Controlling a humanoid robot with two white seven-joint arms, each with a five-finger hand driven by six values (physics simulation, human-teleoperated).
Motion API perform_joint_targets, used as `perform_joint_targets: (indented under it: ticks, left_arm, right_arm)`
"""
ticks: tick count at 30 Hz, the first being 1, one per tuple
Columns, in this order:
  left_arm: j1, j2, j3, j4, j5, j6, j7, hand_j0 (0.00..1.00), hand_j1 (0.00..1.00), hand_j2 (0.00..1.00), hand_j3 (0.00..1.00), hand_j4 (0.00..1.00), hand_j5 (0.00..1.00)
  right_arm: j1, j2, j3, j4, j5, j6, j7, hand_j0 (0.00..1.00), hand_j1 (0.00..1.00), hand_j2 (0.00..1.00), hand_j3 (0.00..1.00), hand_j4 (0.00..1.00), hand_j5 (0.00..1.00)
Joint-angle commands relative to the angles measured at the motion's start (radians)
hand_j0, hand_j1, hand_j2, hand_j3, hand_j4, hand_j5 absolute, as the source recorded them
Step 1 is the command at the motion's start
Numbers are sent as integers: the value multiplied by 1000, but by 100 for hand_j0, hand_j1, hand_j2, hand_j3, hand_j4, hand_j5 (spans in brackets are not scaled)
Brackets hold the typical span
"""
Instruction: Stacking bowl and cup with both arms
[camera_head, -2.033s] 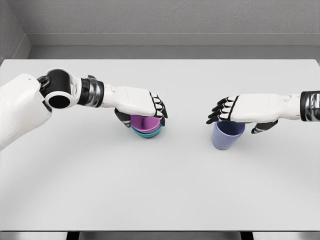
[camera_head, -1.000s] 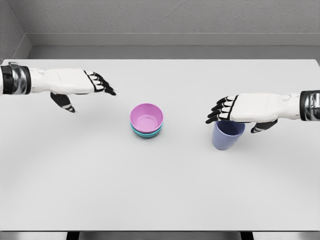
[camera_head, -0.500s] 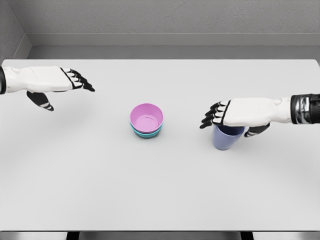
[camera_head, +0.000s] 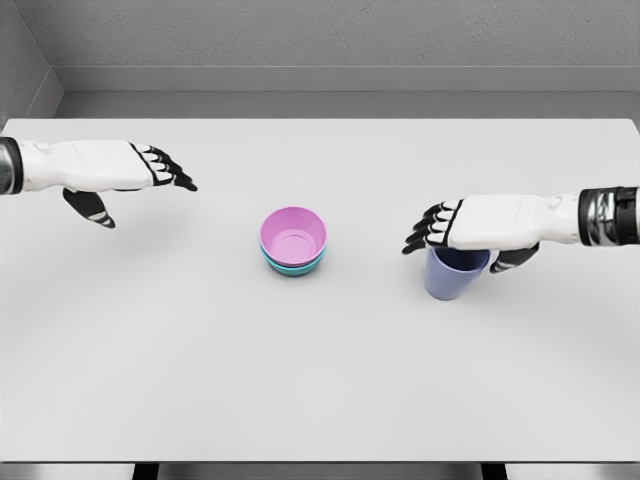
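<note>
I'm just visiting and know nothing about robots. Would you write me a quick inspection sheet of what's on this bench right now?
Surface: white table, flat, no marks seen.
Job's things: pink bowl nested in a teal bowl near the middle; blue-purple cup upright to their right, apart from them.
Clutter: nothing seen.
Hands: left hand over the table's left side, away from the bowls, fingers spread, holding nothing. Right hand directly over the cup's rim, fingers loosely curled; whether it touches the cup cannot be told.
Cables: nothing seen.
Surroundings: grey wall behind the table.
</note>
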Motion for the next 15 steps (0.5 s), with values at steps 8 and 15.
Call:
perform_joint_targets:
  ticks: [8,15]
  left_arm:
    - [2,-4,2,0,4,2,-2,100,100,100,100,100,100]
    - [2,-2,2,0,2,2,-2,100,100,100,100,100,100]
  right_arm:
    - [0,6,1,11,-5,3,0,100,100,100,100,100,100]
    - [0,3,1,10,4,3,0,88,88,88,88,88,88]
